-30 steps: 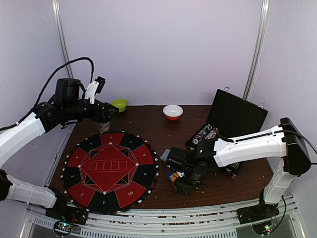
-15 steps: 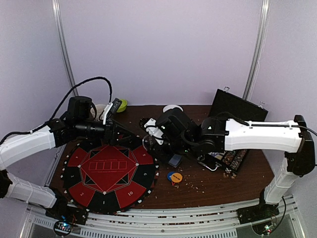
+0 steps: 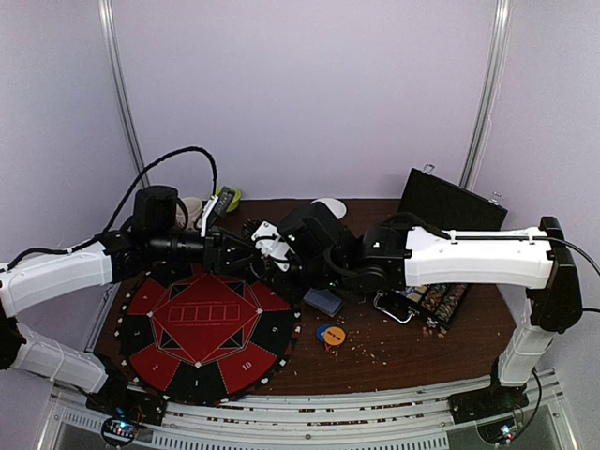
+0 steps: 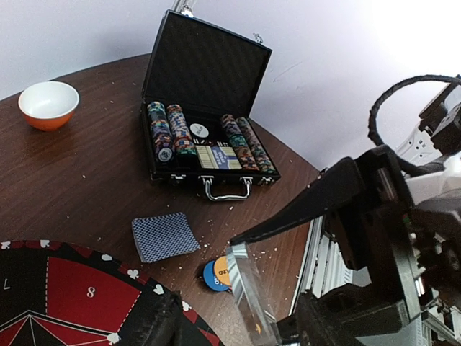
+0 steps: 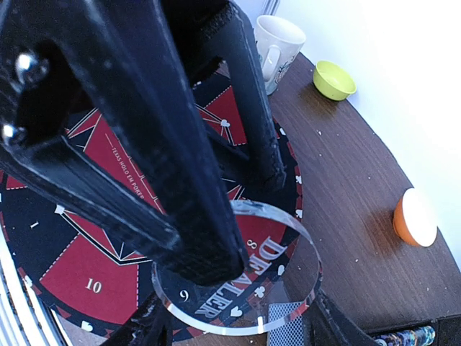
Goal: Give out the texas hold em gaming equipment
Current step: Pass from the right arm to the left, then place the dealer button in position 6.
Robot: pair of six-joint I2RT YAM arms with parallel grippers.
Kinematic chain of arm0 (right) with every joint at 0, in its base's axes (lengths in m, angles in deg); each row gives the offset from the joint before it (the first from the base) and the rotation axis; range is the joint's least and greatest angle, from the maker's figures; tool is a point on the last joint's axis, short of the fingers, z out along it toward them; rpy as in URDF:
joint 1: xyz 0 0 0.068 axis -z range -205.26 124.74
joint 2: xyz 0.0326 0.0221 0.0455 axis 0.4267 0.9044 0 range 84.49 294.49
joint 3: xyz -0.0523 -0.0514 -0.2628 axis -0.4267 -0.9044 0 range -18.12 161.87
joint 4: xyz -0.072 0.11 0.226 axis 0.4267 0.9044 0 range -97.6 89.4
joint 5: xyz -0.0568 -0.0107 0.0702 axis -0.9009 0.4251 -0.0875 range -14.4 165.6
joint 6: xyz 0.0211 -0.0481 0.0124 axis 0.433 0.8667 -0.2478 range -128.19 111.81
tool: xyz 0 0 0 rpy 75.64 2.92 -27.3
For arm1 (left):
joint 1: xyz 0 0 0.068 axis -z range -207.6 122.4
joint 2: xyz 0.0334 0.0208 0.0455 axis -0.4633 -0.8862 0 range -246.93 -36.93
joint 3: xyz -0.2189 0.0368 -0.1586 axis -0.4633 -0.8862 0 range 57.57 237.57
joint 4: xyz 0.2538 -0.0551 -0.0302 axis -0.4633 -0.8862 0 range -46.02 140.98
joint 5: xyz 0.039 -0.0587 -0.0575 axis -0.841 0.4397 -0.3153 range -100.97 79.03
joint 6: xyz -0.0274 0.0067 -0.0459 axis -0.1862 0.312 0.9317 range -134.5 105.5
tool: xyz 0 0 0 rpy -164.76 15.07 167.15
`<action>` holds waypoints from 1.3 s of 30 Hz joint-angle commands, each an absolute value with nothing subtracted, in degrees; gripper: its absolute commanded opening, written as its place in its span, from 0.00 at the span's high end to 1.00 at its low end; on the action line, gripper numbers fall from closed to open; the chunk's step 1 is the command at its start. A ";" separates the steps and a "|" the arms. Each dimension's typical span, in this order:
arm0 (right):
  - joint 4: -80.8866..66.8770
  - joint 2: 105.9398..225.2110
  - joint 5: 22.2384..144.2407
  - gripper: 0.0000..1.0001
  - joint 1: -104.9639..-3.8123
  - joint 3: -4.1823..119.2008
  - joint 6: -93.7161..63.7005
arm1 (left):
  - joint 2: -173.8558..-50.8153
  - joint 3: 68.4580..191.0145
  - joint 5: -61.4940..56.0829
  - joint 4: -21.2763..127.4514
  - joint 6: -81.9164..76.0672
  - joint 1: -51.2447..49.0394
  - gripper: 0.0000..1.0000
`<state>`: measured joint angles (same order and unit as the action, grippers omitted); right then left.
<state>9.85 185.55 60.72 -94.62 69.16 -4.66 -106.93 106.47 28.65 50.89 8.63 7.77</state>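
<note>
Texas hold em gaming equipment (image 4: 166, 236) mostly sits on the right half of the desk (image 4: 79, 180), but one piece is up in the air. The clear dealer disc (image 5: 238, 281) is clamped by its rim in my right tool (image 5: 239, 223), hanging above the far edge of the round red-and-black mat (image 3: 202, 323). My left tool (image 4: 241, 317) has its fingers spread either side of that same disc with a bit of daylight showing, so it's not gripping. Around that, the blue-backed card stack (image 3: 324, 301) lies just off the mat's right edge. The blue and orange buttons (image 4: 215, 274) overlap each other close by, nearer my bases. The striped chips (image 4: 169, 133) sit in rows in the open black case (image 4: 209, 68) further right. Mug (image 5: 277, 40) and green bowl (image 5: 335, 79) are at the far left, and the orange bowl (image 4: 48, 104) is at the far edge, mostly hidden behind my right arm from above. That arm reaches right over the cards. A second ago my left tool was back by the mug and the right one was down at the buttons, and both have since swung in to meet. Desk is dark brown wood speckled with pale crumbs, with plain lilac walls and metal uprights behind.
</note>
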 commanded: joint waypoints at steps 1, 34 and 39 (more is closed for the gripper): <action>7.78 185.95 58.74 0.60 -95.19 71.49 -2.54 | -108.01 107.37 28.52 52.75 8.18 8.47 0.47; -2.37 172.60 59.93 0.02 -89.85 55.66 -11.48 | -117.32 101.97 10.79 55.32 12.92 -14.10 1.00; -2.37 171.82 59.74 0.01 -89.51 53.90 -12.17 | -126.58 103.66 10.55 59.97 14.95 -14.34 1.00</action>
